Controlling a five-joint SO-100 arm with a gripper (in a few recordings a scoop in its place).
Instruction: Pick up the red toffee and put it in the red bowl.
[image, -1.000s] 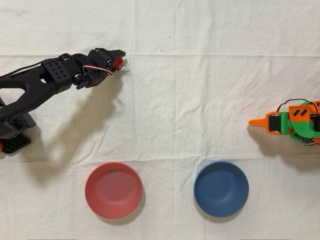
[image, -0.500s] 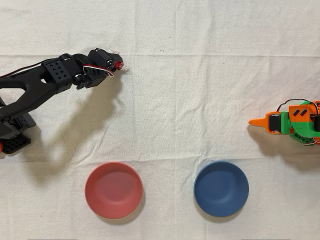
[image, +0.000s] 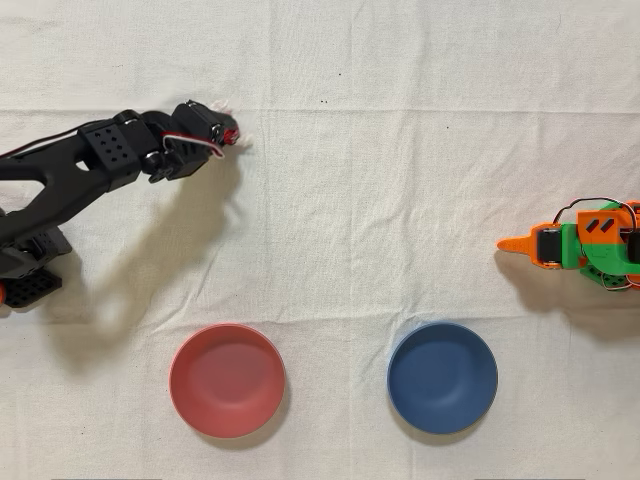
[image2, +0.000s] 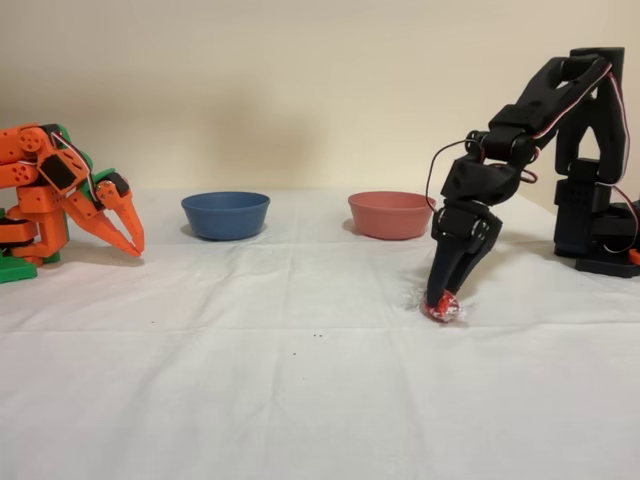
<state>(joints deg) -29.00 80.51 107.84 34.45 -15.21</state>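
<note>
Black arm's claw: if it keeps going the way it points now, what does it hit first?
The claw points steeply down at the cloth, and the red toffee sits right at its tips, so that comes first, then the tablecloth beneath. Whether the tips already pinch the toffee isn't clear.

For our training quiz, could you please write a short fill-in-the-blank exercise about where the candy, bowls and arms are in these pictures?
1. The black arm's end effector is closed on the red toffee, which rests on the ____.
2. In the overhead view, the red bowl lies to the ____ of the blue bowl.
3. Both bowls are ____.
4. The idle arm is coloured ____.

Missing words: tablecloth; left; empty; orange
</note>
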